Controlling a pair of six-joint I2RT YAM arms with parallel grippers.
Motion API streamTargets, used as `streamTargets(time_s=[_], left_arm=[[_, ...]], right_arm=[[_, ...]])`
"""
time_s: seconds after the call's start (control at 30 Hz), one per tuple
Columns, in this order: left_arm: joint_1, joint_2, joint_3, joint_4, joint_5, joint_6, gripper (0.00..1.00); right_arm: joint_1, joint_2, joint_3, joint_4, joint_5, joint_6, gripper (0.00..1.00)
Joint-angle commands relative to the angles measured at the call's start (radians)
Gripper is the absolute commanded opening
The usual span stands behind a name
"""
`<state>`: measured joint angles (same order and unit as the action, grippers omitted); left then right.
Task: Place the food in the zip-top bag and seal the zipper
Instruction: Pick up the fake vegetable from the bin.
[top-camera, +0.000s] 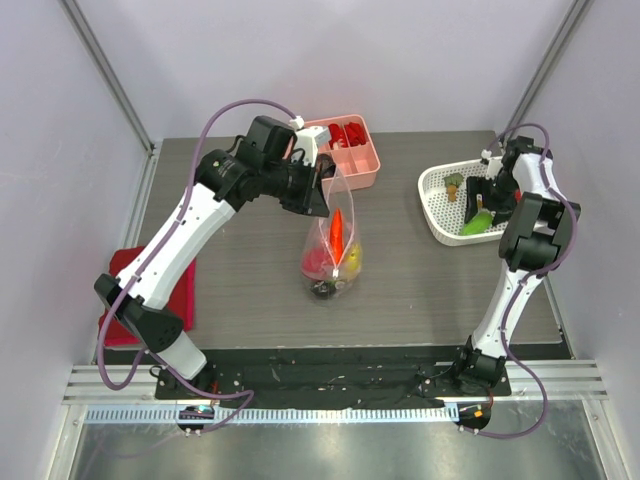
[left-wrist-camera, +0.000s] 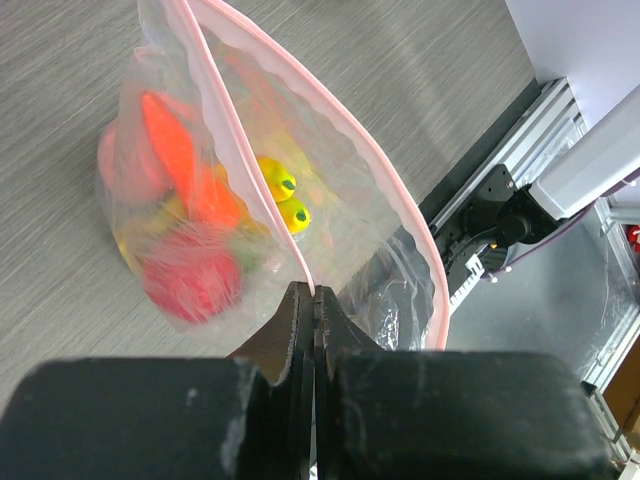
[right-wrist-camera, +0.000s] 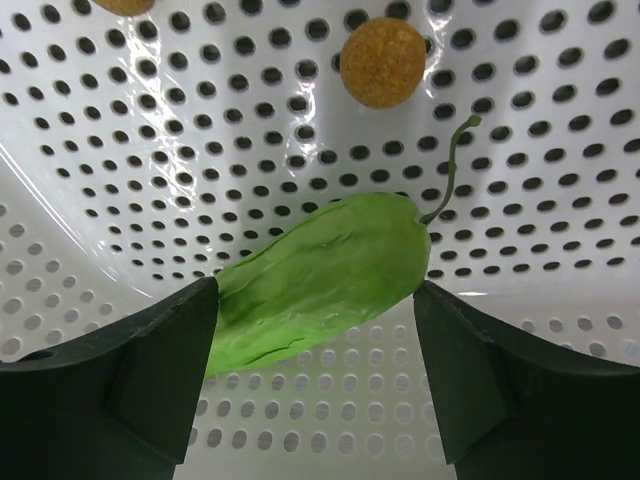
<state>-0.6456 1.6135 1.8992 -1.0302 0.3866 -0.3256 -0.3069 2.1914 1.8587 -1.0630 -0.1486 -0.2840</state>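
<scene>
Mid-loading: my right gripper stands spread astride a green food piece in the white basket, due to close and lift next, while well left of the basket my left gripper pinches the part-filled zip-top bag by its rim.

- No text, brand, number or sign can be read in any view.
- Zip-top bag: clear plastic, no print made out; its zipper is noted as a plain pink strip.
- White basket: plain perforated plastic, nothing lettered.
- Green food piece: no label or sticker observed.
- Arm housings: seen too small in the top view for any marking to be read.
</scene>
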Motion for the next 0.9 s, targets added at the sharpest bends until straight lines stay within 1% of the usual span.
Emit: streamTargets(time_s=[0.0, 0.1, 0.27, 0.33, 0.43, 0.47, 0.57, 0.6, 0.63, 0.67, 0.7, 0.77, 0.8, 0.87], left_arm=[[0.006, -0.010, -0.005, 0.038, 0.024, 0.017, 0.00], [0.006, -0.003, -0.006, 0.036, 0.024, 0.016, 0.00], [0.011, 0.006, -0.006, 0.025, 0.024, 0.014, 0.00], [0.018, 0.013, -0.008, 0.024, 0.026, 0.011, 0.00], [0.030, 0.016, -0.014, 0.028, 0.041, -0.006, 0.00], [0.032, 0.019, -0.011, 0.030, 0.046, -0.009, 0.00], [0.041, 0.017, -0.009, 0.027, 0.049, -0.010, 0.00], [0.043, 0.016, -0.012, 0.025, 0.048, -0.010, 0.00], [0.046, 0.013, -0.017, 0.025, 0.049, -0.010, 0.00], [0.052, 0.010, -0.020, 0.027, 0.049, -0.012, 0.00], [0.055, 0.006, -0.025, 0.028, 0.051, -0.013, 0.00], [0.063, 0.005, -0.038, 0.032, 0.057, -0.024, 0.00], [0.070, 0.005, -0.043, 0.035, 0.063, -0.027, 0.00], [0.078, 0.006, -0.051, 0.039, 0.078, -0.036, 0.00]], right_arm=[[0.002, 0.004, 0.051, 0.052, -0.104, 0.072, 0.82], [0.005, 0.016, 0.066, 0.081, -0.117, 0.098, 0.79], [0.003, 0.045, 0.103, 0.087, -0.088, 0.129, 0.72], [0.003, 0.047, 0.103, 0.090, -0.078, 0.141, 0.72], [0.003, 0.057, 0.096, 0.097, -0.077, 0.178, 0.76], [0.005, 0.062, 0.096, 0.097, -0.078, 0.187, 0.76], [0.006, 0.054, 0.092, 0.092, -0.085, 0.184, 0.62], [0.005, 0.047, 0.097, 0.090, -0.089, 0.175, 0.54], [0.005, 0.039, 0.103, 0.084, -0.092, 0.171, 0.49], [0.006, 0.015, 0.108, 0.077, -0.095, 0.164, 0.44], [0.003, 0.001, 0.118, 0.074, -0.109, 0.152, 0.35], [0.005, -0.036, 0.134, 0.069, -0.132, 0.134, 0.28], [0.005, -0.077, 0.146, 0.067, -0.156, 0.128, 0.20], [0.003, -0.133, 0.157, 0.080, -0.276, 0.097, 0.17]])
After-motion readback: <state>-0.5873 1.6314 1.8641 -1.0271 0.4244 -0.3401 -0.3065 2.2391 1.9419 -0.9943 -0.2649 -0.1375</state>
